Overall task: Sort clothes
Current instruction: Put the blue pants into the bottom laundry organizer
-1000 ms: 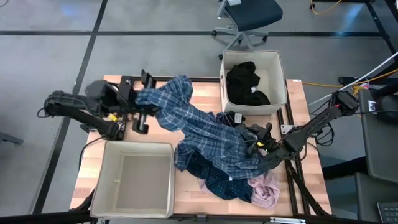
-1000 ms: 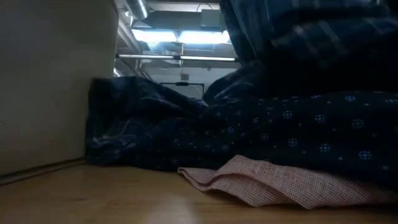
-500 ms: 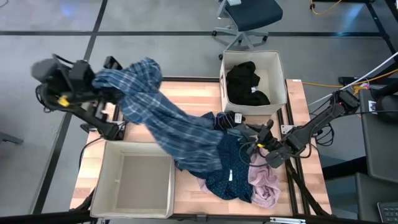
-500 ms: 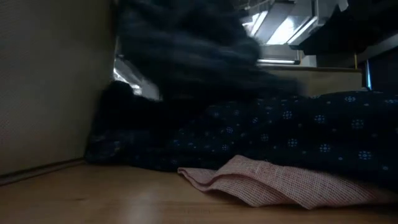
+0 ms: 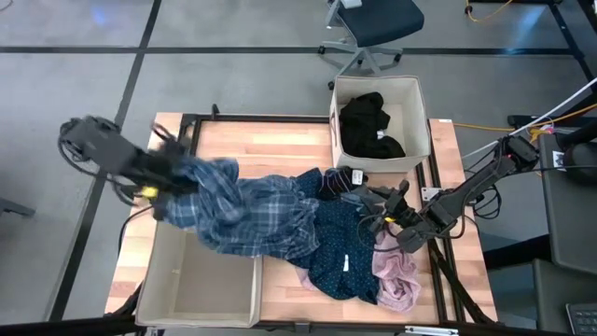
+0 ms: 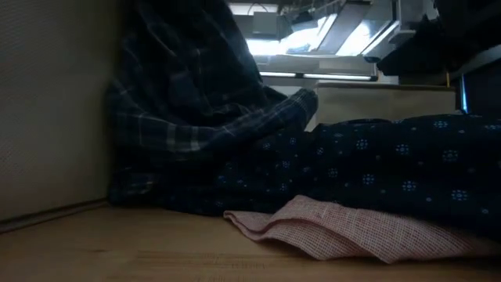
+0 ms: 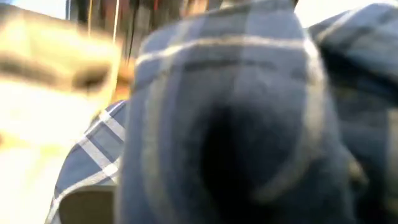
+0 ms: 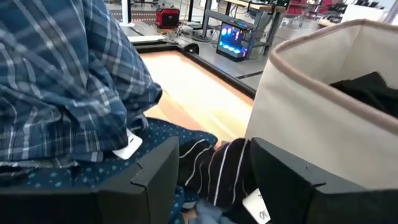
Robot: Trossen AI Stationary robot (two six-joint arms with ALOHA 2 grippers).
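High view looks straight down; low view skims tabletop; both share plaid shirt (image 5: 252, 219).

A grey floor (image 5: 242, 75) crossed by dark lines is seen around the wooden table (image 5: 280, 149). A dark office chair (image 5: 373, 28) is placed beyond it. Bright ceiling lights (image 6: 344, 39) are seen overhead, and a blue-lit machine (image 8: 235, 38) is visible in the distance.

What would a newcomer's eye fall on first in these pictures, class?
The blue plaid shirt, stretched from the clothes pile over the rim of the near beige box, with the left gripper shut on it. Next, the black garment in the far box, and the open right gripper over the navy dotted garment.
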